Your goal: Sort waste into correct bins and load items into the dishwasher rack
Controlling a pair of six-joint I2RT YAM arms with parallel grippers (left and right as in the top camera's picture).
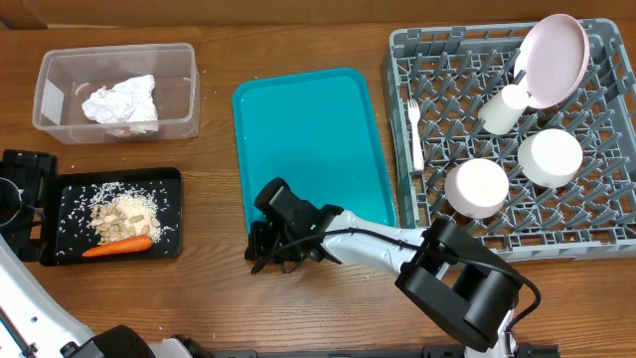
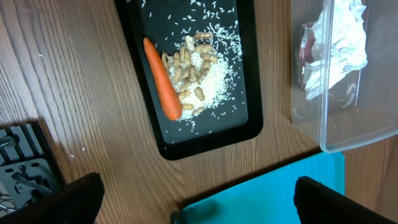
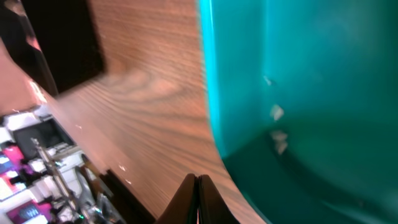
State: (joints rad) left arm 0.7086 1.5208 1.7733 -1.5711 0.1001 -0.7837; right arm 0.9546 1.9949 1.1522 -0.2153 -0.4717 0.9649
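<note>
Waste lies in the 2 bins at the left of the table (image 1: 209, 288). The crumpled napkin (image 1: 121, 101) sits in the middle of the clear tub (image 1: 45, 99), with the red wrapper (image 2: 305, 46) tucked against the tub wall beside it. The carrot (image 1: 117, 247) lies along the near edge of the black tray (image 1: 171, 189), touching the heap of nut scraps (image 1: 121, 217), and rice-like bits (image 1: 75, 204) are scattered around them. The dishes are in the grey rack (image 1: 397, 60) at the right. The plate (image 1: 555, 58) leans on edge in the far corner and the cup (image 1: 502, 109) is tilted just beside it. The 2 bowls are close together toward the front, the nearer bowl (image 1: 477, 187) and the farther bowl (image 1: 550, 157). The fork (image 1: 415, 134) lies along the rack's left side with its tines pointing away. The teal tray (image 1: 308, 139) lies between the bins and the rack (the right wrist view shows a few pale crumbs on it). The right gripper (image 3: 197, 183) has its fingers pressed together with nothing between them, low over bare wood just off the teal tray's near left corner. The left gripper (image 2: 199, 186) is spread wide and holds nothing, high above the black tray.
</note>
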